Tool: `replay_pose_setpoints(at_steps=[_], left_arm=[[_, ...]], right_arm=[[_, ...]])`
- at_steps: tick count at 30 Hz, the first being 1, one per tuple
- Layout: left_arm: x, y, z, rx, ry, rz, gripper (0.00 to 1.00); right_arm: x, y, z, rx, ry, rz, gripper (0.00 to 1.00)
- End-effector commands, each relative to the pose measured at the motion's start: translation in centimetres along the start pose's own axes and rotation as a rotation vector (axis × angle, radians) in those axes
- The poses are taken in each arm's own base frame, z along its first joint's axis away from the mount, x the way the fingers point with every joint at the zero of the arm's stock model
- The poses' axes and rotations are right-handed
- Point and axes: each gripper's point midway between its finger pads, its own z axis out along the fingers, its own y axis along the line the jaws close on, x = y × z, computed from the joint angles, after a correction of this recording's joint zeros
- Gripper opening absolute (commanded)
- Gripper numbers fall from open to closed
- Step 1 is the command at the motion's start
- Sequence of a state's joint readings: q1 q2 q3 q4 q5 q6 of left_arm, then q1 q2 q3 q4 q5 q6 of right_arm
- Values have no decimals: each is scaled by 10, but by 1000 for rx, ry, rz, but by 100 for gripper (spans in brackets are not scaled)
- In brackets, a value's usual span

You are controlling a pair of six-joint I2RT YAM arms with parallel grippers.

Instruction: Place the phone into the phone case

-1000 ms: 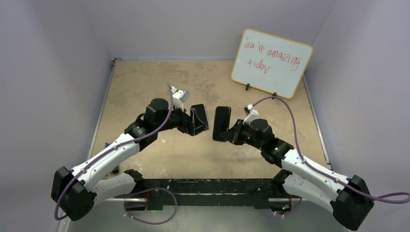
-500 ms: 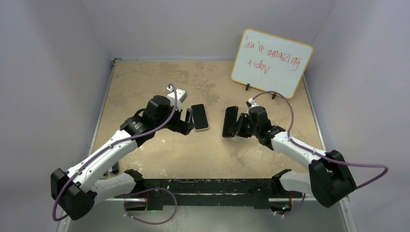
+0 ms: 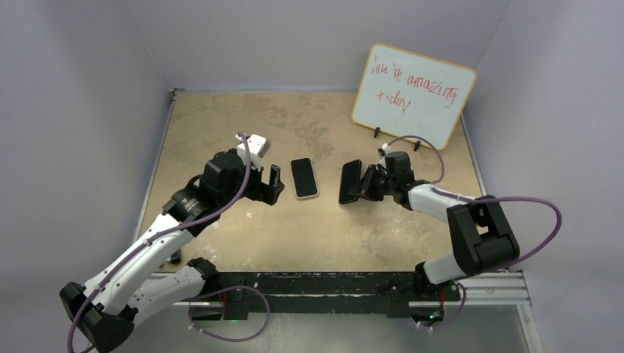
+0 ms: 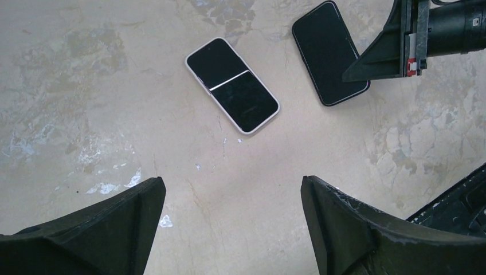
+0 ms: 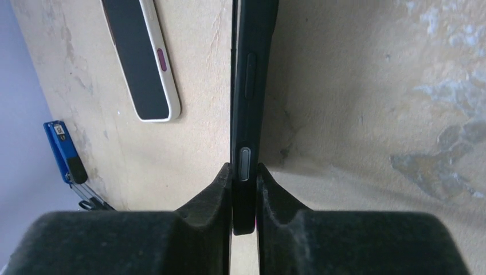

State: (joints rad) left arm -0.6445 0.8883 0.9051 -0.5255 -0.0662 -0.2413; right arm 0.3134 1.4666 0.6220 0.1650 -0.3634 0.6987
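My left hand [image 3: 274,184] is wide open and holds nothing. My right hand [image 5: 243,172] is pinched shut on the long edge of the black phone [image 3: 349,181]. In the top view the phone sits just right of the middle. It is tipped up on its side, low over the table [image 3: 221,125], and I cannot tell if it touches. The case [image 3: 304,178], with its white rim, lies flat on the table in the middle of that view, between my two hands. It is just right of my left hand and just left of the phone, and it touches neither. Its long side runs up and down in the picture. The phone's long side runs nearly the same way, leaning a bit. So I think the phone must go left and lie down flat to drop into the case. My right hand has the phone, so it is the one to move. My left hand is nearer the case and could hold it still. A second ago only the phone was up in the air, and my left hand held nothing. Now the case is still down and my left hand has pulled back left. The phone is lower and a bit farther to the upper right.
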Motion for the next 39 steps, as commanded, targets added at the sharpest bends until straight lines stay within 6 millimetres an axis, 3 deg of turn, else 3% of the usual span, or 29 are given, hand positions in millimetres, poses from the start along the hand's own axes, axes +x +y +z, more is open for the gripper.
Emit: replay_pose_setpoints(at_steps=[1,5,20,27,30,39], left_arm=[[-1,3,4,-16,3,31,92],[-3,1,3,-4,-7,33,92],[-2,-7,5,42,-13,31,92],[-3,-9,6,50,-13,18,92],[-3,-10,7,51,-11,2,92],[-10,-23,9,106,-32,-59,94]], right_arm=[[-16,8,6,-27,-25,-16,23],[-17,0,2,14,-29,-5,37],[-13,-7,-28,88,-64,-5,67],[-14,3,-63,88,-127,-70,86],[-19,9,-77,82,-166,-107,98],[-17,46,-131,-36,-265,-210,99]])
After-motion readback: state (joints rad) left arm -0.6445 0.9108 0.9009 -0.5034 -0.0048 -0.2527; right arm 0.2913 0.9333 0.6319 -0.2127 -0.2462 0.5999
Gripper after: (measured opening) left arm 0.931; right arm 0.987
